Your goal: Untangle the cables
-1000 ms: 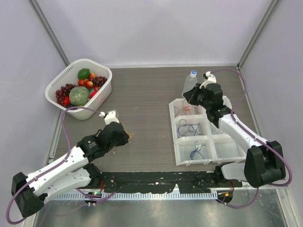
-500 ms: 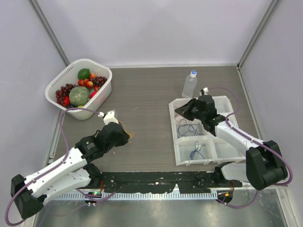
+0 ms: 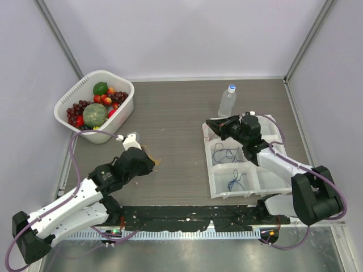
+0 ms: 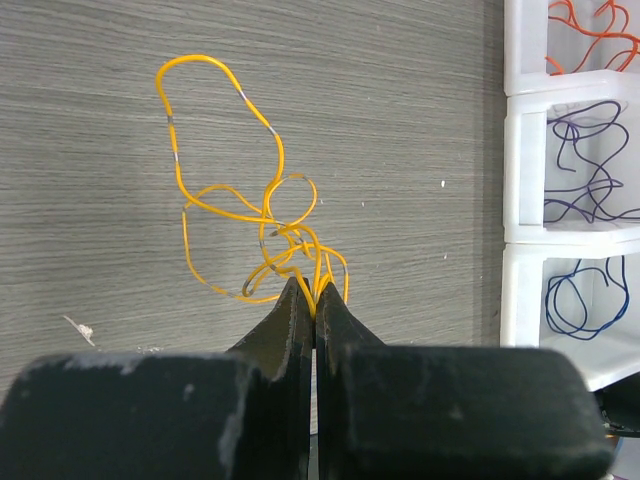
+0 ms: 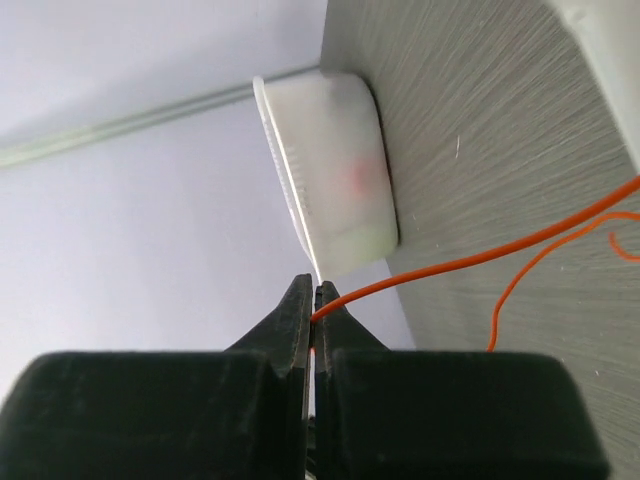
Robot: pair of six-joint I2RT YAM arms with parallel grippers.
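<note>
Black left gripper (image 4: 315, 300) pinched a tangled yellow wire (image 4: 283, 238) (loose loops, kinks); right gripper (image 5: 313, 300) clamped one thin orange wire (image 5: 470, 262).

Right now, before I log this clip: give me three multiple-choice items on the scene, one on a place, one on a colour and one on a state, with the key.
1. Where is the yellow cable tangle?
A) over bare table, outside the tray
B) in the tray's middle compartment
C) in the tray's far compartment

2. What colour is the cable in the right gripper?
A) blue
B) orange
C) white

3. How is the left gripper?
A) wide open
B) shut on the yellow cable tangle
C) shut on nothing

Key:
1 A: the left wrist view shows it against the table's grain, left of the tray wall.
2 B: the orange cable runs out from its closed tips.
3 B: its tips meet with yellow strands pinched between them.
</note>
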